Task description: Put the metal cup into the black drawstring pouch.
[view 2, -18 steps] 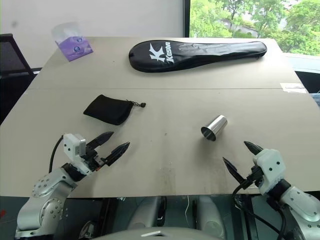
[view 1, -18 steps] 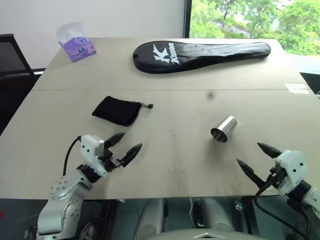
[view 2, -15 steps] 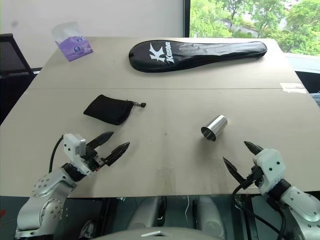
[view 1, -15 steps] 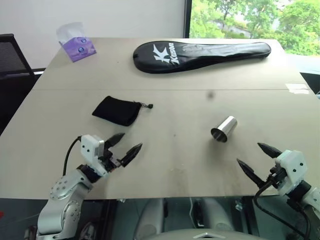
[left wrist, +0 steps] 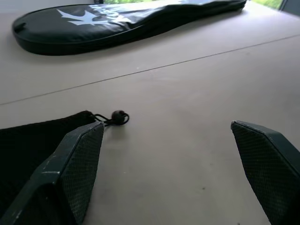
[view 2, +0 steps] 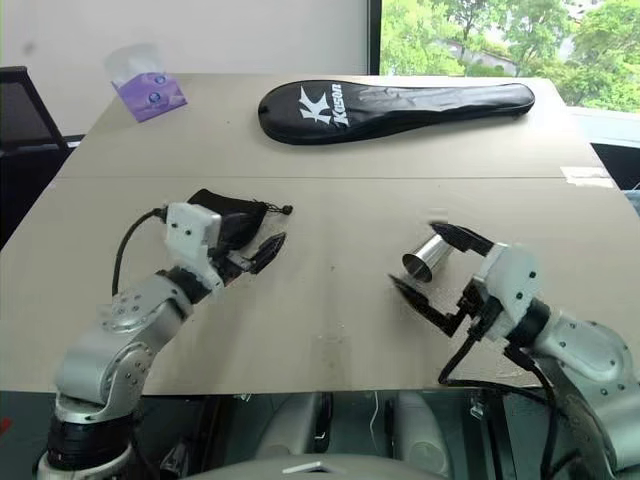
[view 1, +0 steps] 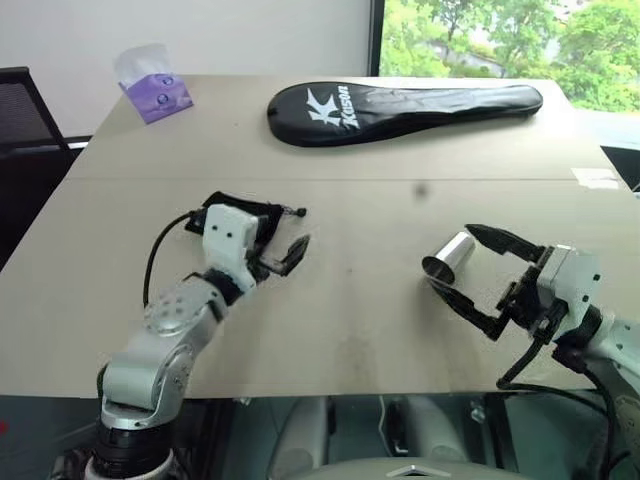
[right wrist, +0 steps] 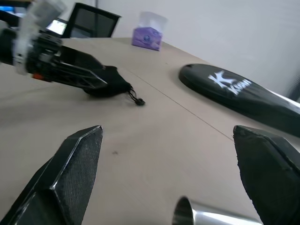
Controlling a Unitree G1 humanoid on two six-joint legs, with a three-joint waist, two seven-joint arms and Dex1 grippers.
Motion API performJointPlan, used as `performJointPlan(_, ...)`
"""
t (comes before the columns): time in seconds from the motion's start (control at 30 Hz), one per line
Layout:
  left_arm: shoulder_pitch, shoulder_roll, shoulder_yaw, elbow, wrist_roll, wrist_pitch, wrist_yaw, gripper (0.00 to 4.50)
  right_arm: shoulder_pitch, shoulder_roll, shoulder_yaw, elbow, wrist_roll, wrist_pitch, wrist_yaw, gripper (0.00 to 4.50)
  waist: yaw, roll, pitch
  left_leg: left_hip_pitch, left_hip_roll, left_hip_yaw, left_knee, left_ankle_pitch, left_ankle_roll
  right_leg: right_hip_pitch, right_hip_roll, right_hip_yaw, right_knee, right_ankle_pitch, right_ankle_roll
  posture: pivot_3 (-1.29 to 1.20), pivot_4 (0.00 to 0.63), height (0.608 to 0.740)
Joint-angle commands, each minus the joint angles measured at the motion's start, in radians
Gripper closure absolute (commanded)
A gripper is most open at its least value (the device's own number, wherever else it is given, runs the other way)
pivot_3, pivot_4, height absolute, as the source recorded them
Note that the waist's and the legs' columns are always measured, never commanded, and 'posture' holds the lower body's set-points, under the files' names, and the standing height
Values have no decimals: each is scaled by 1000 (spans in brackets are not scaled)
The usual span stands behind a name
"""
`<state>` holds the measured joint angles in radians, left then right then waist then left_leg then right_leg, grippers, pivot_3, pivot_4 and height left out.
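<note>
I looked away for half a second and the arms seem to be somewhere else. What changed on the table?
Both arms reached forward. The left hand moved up to the black drawstring pouch, open, one finger over it. The right hand moved in above the metal cup, open, not gripping. The cup, pouch, racket cover and tissue pack stayed put.

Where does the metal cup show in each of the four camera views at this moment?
Left eye view: metal cup lying right of centre, beneath the right hand's open fingers.
Right eye view: right of centre.
Left wrist view: not in it.
Right wrist view: its rim at the bottom edge.
Shared landmark: racket cover.
</note>
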<state>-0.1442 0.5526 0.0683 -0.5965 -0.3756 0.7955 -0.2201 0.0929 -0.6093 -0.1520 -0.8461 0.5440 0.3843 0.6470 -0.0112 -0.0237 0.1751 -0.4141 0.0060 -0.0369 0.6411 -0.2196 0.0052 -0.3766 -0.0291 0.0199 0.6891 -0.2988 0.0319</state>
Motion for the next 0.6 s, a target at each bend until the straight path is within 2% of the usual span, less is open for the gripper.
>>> performJointPlan(0.03, -112, 35, -98, -76, 131, 238, 139, 18, -90, -30, 11, -37, 66, 59, -19, 0, 0, -1, 0, 0, 0, 0, 0, 0, 0, 0, 0, 0, 0, 0, 0, 0, 150, 740)
performJointPlan(0.2, -273, 35, -236, -24, 224, 432, 195, 18, -173, -46, 27, -13, 84, 96, -25, 0, 3, -1, 1, -1, -1, -1, 1, 0, 0, 0, 0, -1, 1, 0, 0, 0, 150, 740)
performJointPlan(0.6, -495, 62, -414, 170, 401, 653, 253, 18, -113, -41, 64, -30, 36, 71, -40, 0, 1, -2, 1, -1, -1, 0, 1, 0, 0, -2, -1, -1, 3, 0, 0, 0, 150, 740)
